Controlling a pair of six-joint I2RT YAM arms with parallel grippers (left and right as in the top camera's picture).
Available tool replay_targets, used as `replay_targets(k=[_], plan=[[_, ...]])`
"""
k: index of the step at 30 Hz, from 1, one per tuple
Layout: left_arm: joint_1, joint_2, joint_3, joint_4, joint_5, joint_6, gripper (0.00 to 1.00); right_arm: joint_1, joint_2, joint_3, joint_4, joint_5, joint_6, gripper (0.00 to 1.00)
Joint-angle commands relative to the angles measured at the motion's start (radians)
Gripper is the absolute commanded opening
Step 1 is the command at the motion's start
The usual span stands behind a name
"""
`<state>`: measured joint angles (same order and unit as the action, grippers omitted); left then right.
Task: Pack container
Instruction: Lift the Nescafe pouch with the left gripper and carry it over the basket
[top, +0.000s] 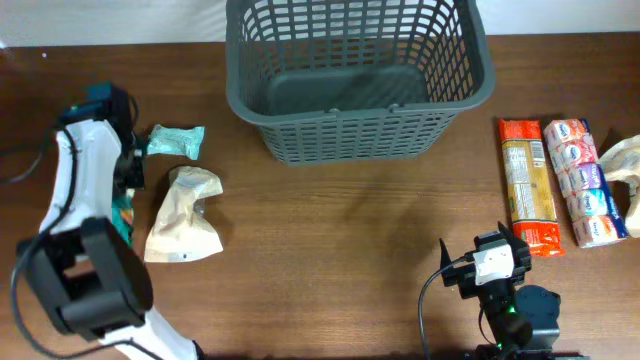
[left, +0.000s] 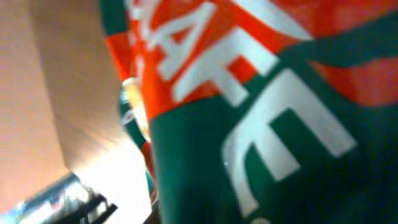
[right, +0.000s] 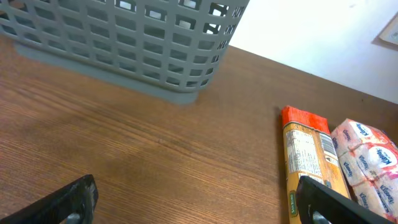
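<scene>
The container (top: 355, 75), a large dark grey lattice basket, stands empty at the back centre; its side shows in the right wrist view (right: 124, 43). My left gripper (top: 127, 188) is above the table at the left edge, holding a green and orange packet (top: 122, 220) that fills the left wrist view (left: 280, 124); its fingers are hidden. A teal packet (top: 176, 140) and a beige bag (top: 185, 215) lie beside it. My right gripper (right: 199, 208) is open and empty above bare table, left of an orange and yellow packet (right: 308, 162).
At the right lie the orange and yellow packet (top: 527, 185), a multipack of small white packs (top: 585, 180) and a beige bag (top: 625, 165) at the edge. Bare wood lies between the basket and my right arm (top: 495, 265).
</scene>
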<state>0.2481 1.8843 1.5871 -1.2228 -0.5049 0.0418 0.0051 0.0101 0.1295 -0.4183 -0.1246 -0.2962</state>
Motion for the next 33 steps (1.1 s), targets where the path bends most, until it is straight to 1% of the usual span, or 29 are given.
replay_targets(k=[1,4,7,8,9,11,16,20,23,27,31,33], plan=[[-0.04,-0.127,0.095,0.003,-0.046,0.147,0.02,-0.006,-0.006,-0.007,-0.002,0.002,-0.002,0.99],[-0.08,-0.178,0.126,0.003,-0.056,0.216,0.01,-0.006,-0.006,-0.007,-0.002,0.002,-0.002,0.99],[-0.128,-0.218,0.137,0.012,-0.119,0.268,0.02,-0.006,-0.006,-0.007,-0.002,0.002,-0.002,0.99],[-0.144,-0.229,0.137,0.019,-0.134,0.299,0.02,-0.006,-0.006,-0.007,-0.002,0.002,-0.002,0.99],[-0.19,-0.254,0.137,0.048,-0.177,0.361,0.02,-0.006,-0.006,-0.007,-0.002,0.002,-0.002,0.99],[-0.225,-0.275,0.137,0.076,-0.202,0.393,0.02,-0.006,-0.006,-0.007,-0.002,0.002,-0.002,0.99],[-0.325,-0.338,0.169,0.154,-0.203,0.525,0.02,-0.006,-0.006,-0.007,-0.002,0.002,-0.002,0.99],[-0.401,-0.391,0.23,0.253,-0.197,0.655,0.01,-0.006,-0.006,-0.007,-0.002,0.002,-0.002,0.99],[-0.438,-0.412,0.277,0.283,-0.164,0.75,0.02,-0.006,-0.006,-0.007,-0.002,0.002,-0.002,0.99],[-0.493,-0.429,0.33,0.288,-0.071,0.887,0.01,-0.006,-0.006,-0.007,-0.002,0.002,-0.002,0.99],[-0.569,-0.434,0.338,0.31,-0.008,0.984,0.02,-0.006,-0.006,-0.007,-0.002,0.002,-0.002,0.99],[-0.611,-0.433,0.337,0.338,0.059,1.026,0.02,-0.006,-0.006,-0.007,-0.002,0.002,-0.002,0.99]])
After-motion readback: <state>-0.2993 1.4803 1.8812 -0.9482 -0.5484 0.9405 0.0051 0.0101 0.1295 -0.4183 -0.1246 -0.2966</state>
